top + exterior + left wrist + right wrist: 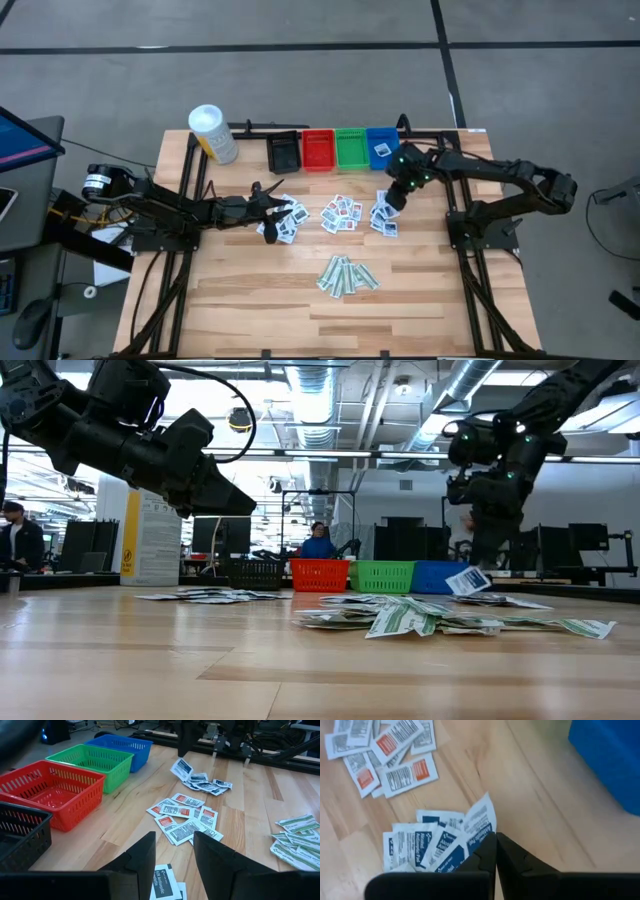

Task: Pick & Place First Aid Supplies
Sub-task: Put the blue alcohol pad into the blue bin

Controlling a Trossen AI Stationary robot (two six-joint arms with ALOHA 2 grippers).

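Note:
My right gripper hangs over the pile of white, blue-printed packets at the right, shut on one of these packets. Left of the table's middle, my left gripper hovers open above the dark-printed packets, touching nothing. Red-printed packets lie flat at the middle. Pale-green wrapped strips lie nearer the front edge. My right gripper pinches one blue-printed packet by an edge between its two shut fingers, which come steeply from above. Most of the packet sticks out past the fingertips. It hangs tilted below the fingers, just above the pile.
Along the far edge stands a row of small bins: black, red, green and blue, the blue one with a packet inside. A white canister stands at the far left. People show in the room behind.

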